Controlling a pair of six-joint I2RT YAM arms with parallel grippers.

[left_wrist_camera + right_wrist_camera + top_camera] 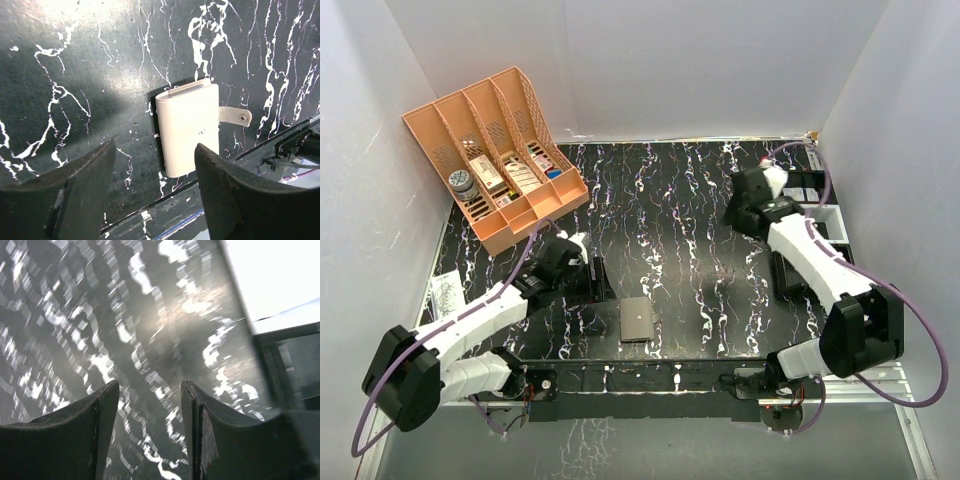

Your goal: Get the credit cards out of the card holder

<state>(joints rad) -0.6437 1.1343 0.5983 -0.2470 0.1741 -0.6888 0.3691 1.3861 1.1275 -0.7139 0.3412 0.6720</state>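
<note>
Black white-veined table (680, 200), peach rack (470, 115) on its far left corner holding small boxes (517, 176) and a jar (465, 184), black and white trays (835, 212) at its right edge, clear packet (445, 290) at its left edge

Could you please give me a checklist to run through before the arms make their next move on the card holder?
1. The card holder lies flat on the table: ok.
2. The holder is open: not ok. It is shut, and its tab sticks out sideways.
3. The left gripper is open and empty: ok.
4. The holder sits between its fingers: not ok. It lies ahead of them.
5. The right gripper is open and empty: ok.
6. The credit cards are inside: cannot tell. None shows.
</note>
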